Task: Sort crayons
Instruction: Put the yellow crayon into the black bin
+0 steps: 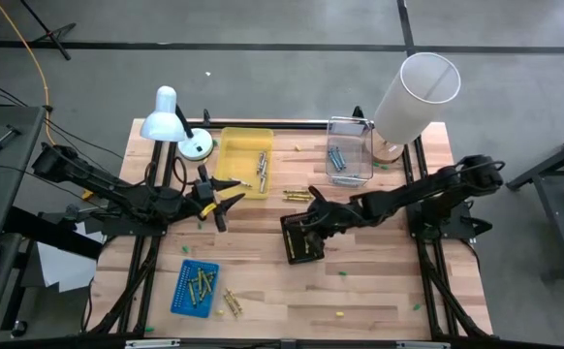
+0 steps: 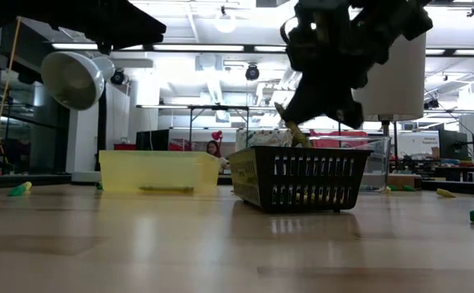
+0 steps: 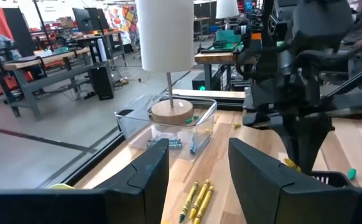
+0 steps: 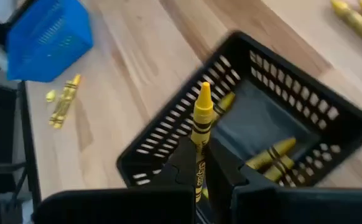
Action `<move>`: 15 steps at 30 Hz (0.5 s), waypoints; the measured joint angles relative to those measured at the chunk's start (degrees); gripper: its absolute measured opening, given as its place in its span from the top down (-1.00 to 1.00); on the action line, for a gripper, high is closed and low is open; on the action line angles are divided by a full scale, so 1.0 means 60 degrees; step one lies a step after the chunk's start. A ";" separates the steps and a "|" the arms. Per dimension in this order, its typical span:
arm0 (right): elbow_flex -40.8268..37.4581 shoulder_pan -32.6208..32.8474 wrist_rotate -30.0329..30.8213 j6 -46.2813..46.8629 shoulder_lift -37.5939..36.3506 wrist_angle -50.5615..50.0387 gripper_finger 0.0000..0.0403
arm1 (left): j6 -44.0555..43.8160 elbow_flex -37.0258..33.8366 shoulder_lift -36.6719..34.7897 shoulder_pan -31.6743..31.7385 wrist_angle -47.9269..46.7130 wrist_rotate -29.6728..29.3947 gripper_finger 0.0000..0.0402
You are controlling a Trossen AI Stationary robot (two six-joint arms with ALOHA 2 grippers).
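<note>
High view: my right gripper (image 1: 311, 221) sits over the black basket (image 1: 302, 239) near the table's middle, while my left gripper (image 1: 226, 202) waits beside the yellow tray (image 1: 244, 161). Crayons are spread about: some in the yellow tray, some in the clear bin (image 1: 350, 153), some in the blue tray (image 1: 195, 286), a loose group (image 1: 296, 196) on the wood between the yellow tray and the basket, and another loose few (image 1: 231, 303) by the blue tray.

Low view: my right gripper hangs just above the basket's rim, with a yellowish tip showing beneath it.

Left wrist view: my left fingers (image 3: 147, 174) stand apart with nothing between them. Three yellow crayons (image 3: 197, 199) lie on the table ahead of them.

Right wrist view: my right fingers are clamped on a yellow crayon (image 4: 201, 134), held upright over the basket's interior, where other yellow crayons (image 4: 274, 155) already lie.

Assessment: the step in hand is the drop of a yellow crayon into the black basket. The next move calls for releasing it while it is well inside the walls, then lifting clear without catching the rim. Many crayons remain loose, so sorting appears far from finished.
</note>
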 joint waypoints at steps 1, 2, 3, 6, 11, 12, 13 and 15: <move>0.0000 -0.0003 0.0004 0.0188 0.0039 -0.0099 1.00 | -0.0024 0.0000 -0.0001 0.0034 0.0000 -0.0004 0.23; 0.0000 -0.0003 0.0007 0.0334 0.0101 -0.0162 1.00 | -0.0068 0.0000 -0.0001 0.0070 0.0001 -0.0004 0.23; 0.0000 0.0002 0.0001 0.0495 0.0172 -0.0139 1.00 | -0.0068 0.0000 -0.0001 0.0100 0.0004 -0.0004 0.23; 0.0000 0.0004 -0.0202 0.0759 0.0403 -0.0077 1.00 | -0.0078 0.0000 -0.0001 0.0189 0.0007 -0.0007 0.23; 0.0004 0.0004 -0.0828 0.1476 0.0776 0.0048 0.92 | -0.0148 0.0000 -0.0001 0.0192 0.0005 -0.0011 0.23; 0.0004 0.0003 -0.0960 0.1501 0.0830 0.0088 0.89 | -0.0148 0.0000 -0.0001 0.0192 0.0004 -0.0011 0.23; 0.0004 -0.0018 -0.1050 0.1454 0.0855 0.0192 0.86 | -0.0148 0.0000 -0.0001 0.0192 0.0004 -0.0011 0.23; 0.0004 -0.0036 -0.1154 0.1302 0.0864 0.0457 0.77 | -0.0148 0.0000 -0.0001 0.0192 0.0000 -0.0011 0.23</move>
